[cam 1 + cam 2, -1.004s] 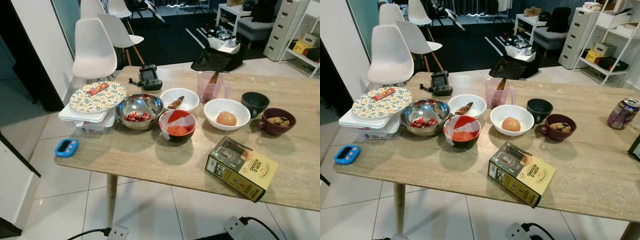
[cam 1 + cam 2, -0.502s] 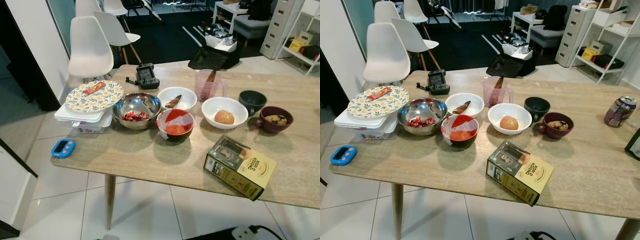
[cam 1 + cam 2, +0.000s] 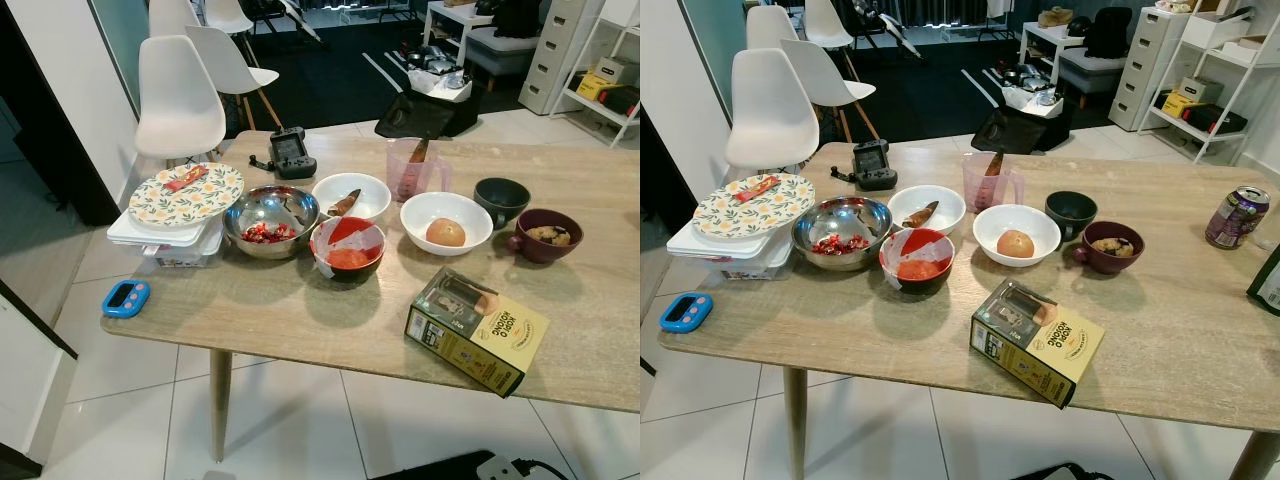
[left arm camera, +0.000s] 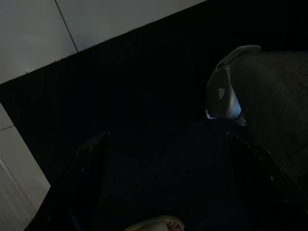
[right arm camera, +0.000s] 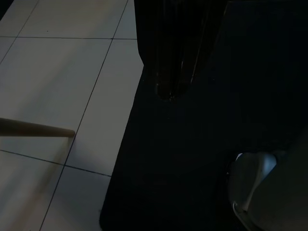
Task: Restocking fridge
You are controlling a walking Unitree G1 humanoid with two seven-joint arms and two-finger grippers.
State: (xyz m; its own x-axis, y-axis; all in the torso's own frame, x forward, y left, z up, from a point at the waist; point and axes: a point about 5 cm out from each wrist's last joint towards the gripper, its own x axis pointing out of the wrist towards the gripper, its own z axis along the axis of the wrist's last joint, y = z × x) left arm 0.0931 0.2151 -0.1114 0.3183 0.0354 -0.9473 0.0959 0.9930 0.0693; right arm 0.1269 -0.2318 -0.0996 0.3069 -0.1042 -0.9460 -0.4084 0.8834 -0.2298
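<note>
step: approach to table [image 3: 840,320]; nothing picked yet, judged early in the task
change: whole head view has shifted a little against a second ago, so the camera moved; bowls, box and can keep the same layout, nothing on the table moved
meaning: robot seems to be settling its stance at the table's near edge; first pick likely next, arms not yet raised
left gripper [image 4: 167,137]: hangs low over dark flooring, fingers [image 4: 89,159] spread and released, nothing between them
right gripper [image 5: 175,72]: hangs low over dark mat beside pale tiles; too dark, cannot tell its state
task things: all on the table, well apart from both grippers, up and ahead of the hanging fingers
box [image 3: 1037,342]: lies flat near the front edge, probably closest to the right gripper once lifted
can [image 3: 1229,216]: upright, far out on the right gripper's side
red bowl [image 3: 917,262]: red sauce, partly film-covered, just beside steel bowl [image 3: 842,228] holding red bits
white bowl [image 3: 1016,233]: one round brown item inside, between red bowl and maroon cup [image 3: 1109,247]
plate [image 3: 740,205]: on stacked containers, out on the left gripper's side
timer [image 3: 685,311]: blue, at the table corner, nearest side to the left fingers
risk: open bowls could spill if tilted; the box looks the easier first grasp
</note>
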